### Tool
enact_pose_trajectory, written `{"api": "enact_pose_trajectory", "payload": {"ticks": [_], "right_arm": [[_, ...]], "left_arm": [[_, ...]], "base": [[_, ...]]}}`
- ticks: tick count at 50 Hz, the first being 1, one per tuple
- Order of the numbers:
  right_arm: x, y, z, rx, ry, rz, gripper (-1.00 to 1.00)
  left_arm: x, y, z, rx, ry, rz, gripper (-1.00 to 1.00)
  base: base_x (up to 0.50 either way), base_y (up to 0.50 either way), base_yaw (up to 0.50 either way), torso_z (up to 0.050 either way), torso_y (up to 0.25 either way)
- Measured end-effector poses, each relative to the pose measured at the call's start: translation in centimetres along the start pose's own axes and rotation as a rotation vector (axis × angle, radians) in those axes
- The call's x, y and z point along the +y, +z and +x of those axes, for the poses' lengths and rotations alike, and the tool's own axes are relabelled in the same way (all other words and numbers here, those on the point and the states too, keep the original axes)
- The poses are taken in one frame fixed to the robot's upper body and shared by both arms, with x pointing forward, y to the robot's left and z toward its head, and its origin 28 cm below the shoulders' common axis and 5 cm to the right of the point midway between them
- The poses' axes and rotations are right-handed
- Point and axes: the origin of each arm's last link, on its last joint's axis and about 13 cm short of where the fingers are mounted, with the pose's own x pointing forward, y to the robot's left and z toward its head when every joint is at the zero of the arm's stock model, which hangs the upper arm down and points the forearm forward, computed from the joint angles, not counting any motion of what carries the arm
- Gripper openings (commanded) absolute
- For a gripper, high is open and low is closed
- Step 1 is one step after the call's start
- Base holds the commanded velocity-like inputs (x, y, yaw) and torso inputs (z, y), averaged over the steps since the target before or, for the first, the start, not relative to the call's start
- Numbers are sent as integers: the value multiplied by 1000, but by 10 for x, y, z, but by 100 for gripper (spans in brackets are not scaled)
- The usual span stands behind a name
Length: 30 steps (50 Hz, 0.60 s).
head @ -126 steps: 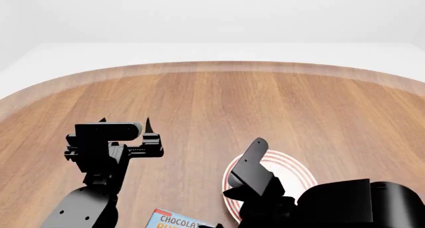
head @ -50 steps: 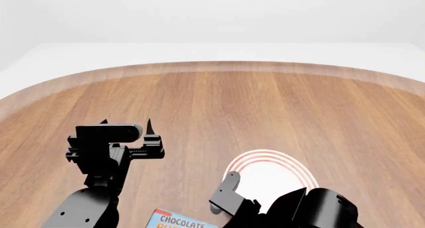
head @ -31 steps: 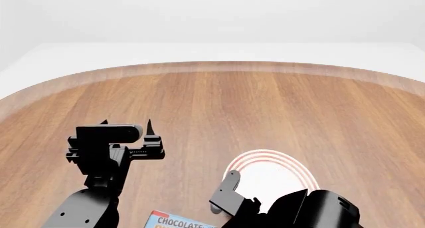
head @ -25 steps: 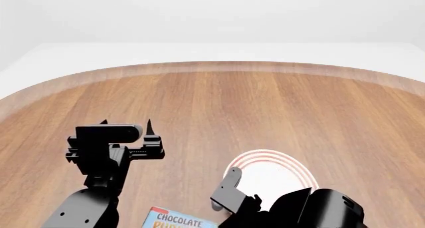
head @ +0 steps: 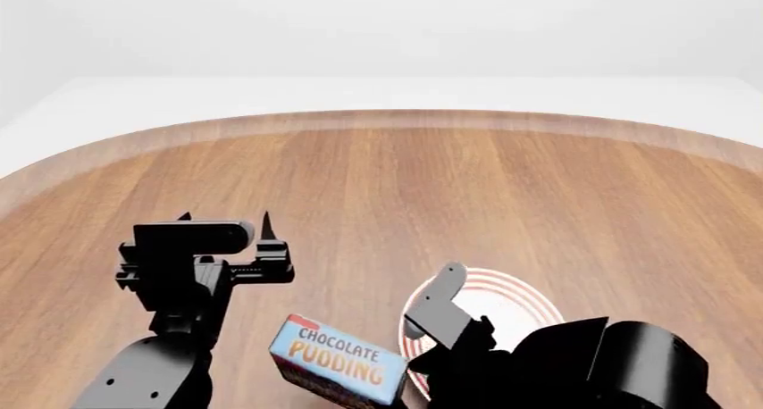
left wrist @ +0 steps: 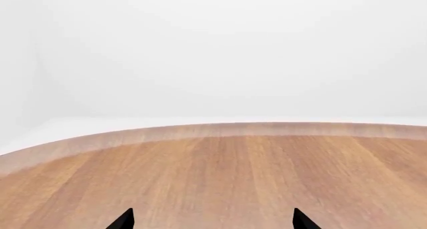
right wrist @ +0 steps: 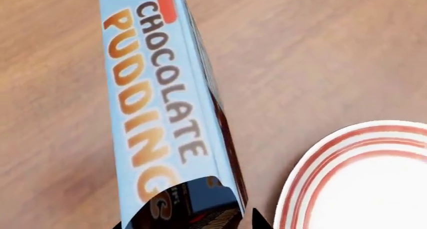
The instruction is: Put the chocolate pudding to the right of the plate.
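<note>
The chocolate pudding is held tilted above the table, just left of the plate. It is clamped at one end by the right gripper, closed on the carton, probably so that it can be set down on the plate. The left gripper is kept spread and empty, well apart at the left, out of the way.
</note>
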Motion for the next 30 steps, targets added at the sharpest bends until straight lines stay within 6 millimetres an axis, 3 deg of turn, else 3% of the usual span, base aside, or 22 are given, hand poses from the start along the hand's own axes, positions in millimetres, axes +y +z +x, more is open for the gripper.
{"api": "enact_pose_trajectory", "payload": {"ticks": [17, 30], "right_arm": [[-28, 10, -42, -85, -230, 150, -100], [-46, 4, -74, -149, -399, 278, -100]], "left_arm": [[0, 0, 0, -1, 1, 1, 100], [0, 0, 0, -1, 2, 1, 100]], "base": [[0, 0, 0, 0, 0], [0, 0, 0, 0, 0]]}}
